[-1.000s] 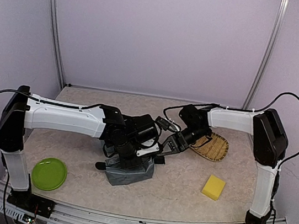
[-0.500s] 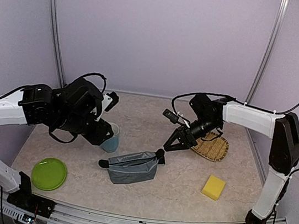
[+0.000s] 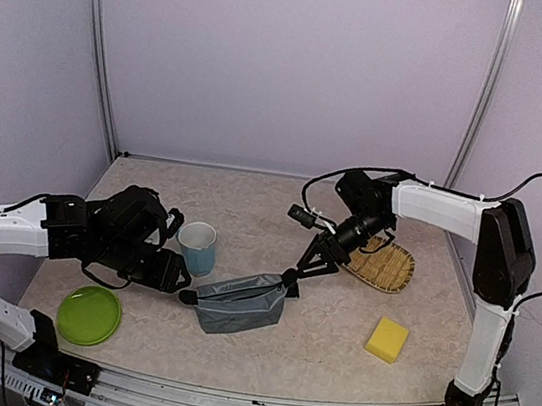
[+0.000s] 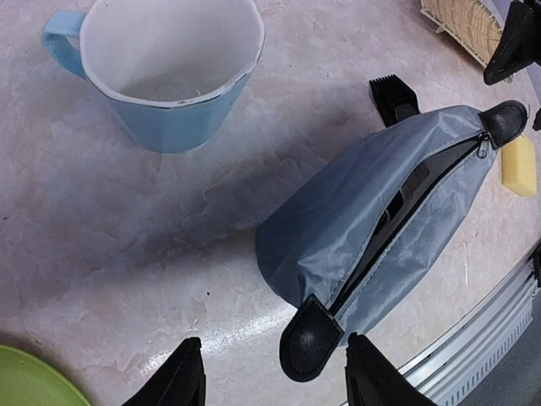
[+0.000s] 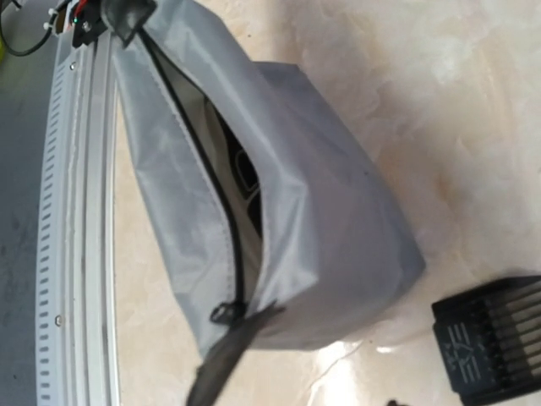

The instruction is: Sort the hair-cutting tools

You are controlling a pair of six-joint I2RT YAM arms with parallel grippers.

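A grey pouch [image 3: 237,302] lies on the table [image 3: 328,373], midway along and close to the near edge, with its zip open along the top. Through the opening a dark tool [image 4: 412,188] shows inside; which tool it is cannot be told. A small black block [image 4: 390,91] with comb teeth lies on the table just beside the pouch's right end, on the far side, outside the pouch.

The left gripper [image 3: 178,276] hangs at the pouch's left end. Its jaws are spread wide and pinch nothing; in the wrist view the pouch's black end tab [image 4: 308,338] sits below, between the two fingers [image 4: 184,376].

The right gripper [image 3: 298,270] points down at the pouch's right end. Its jaws look parted, with nothing seen between them.

A light-blue cup [image 3: 197,246] stands upright left of the pouch, toward the table's middle, apart from it. A green plate [image 3: 89,315] sits by the near-left corner. A yellow sponge [image 3: 387,339] lies toward the near-right corner, well apart from the pouch. A woven tray [image 3: 383,264] rests near the right edge, behind the right arm's wrist.
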